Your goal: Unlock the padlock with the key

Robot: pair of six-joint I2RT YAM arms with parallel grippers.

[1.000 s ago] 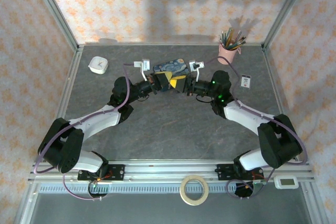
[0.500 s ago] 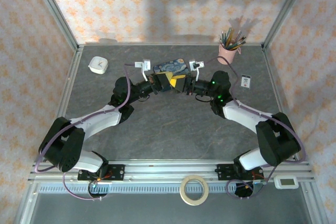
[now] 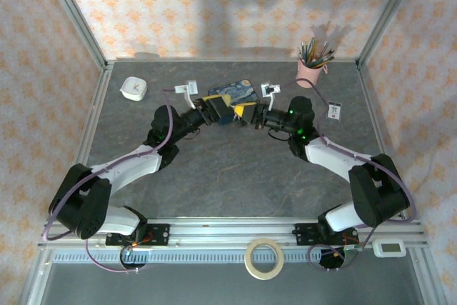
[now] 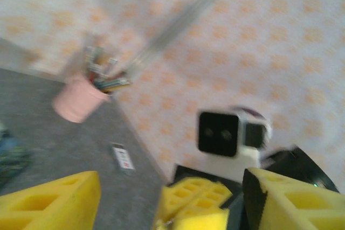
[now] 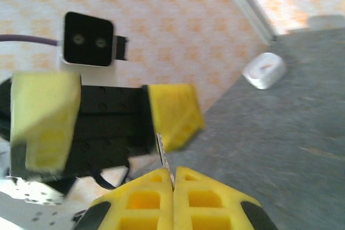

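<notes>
The padlock is too small to pick out with certainty. The one small metal thing to be seen is a thin metal piece (image 5: 164,153), and whether it is key or lock I cannot tell. It is pinched at the tips of the right gripper (image 5: 173,179), whose fingers are pressed together on it. Facing it, the left gripper (image 3: 222,110) has its yellow fingers (image 5: 45,116) spread apart, and the metal piece sits in the gap between them. Both grippers meet just in front of the blue starry box (image 3: 233,91) on the tabletop (image 3: 235,173). To the right of the box stands a pink pencil cup (image 3: 311,73). Well to its left lies a small white device (image 3: 133,88).
</notes>
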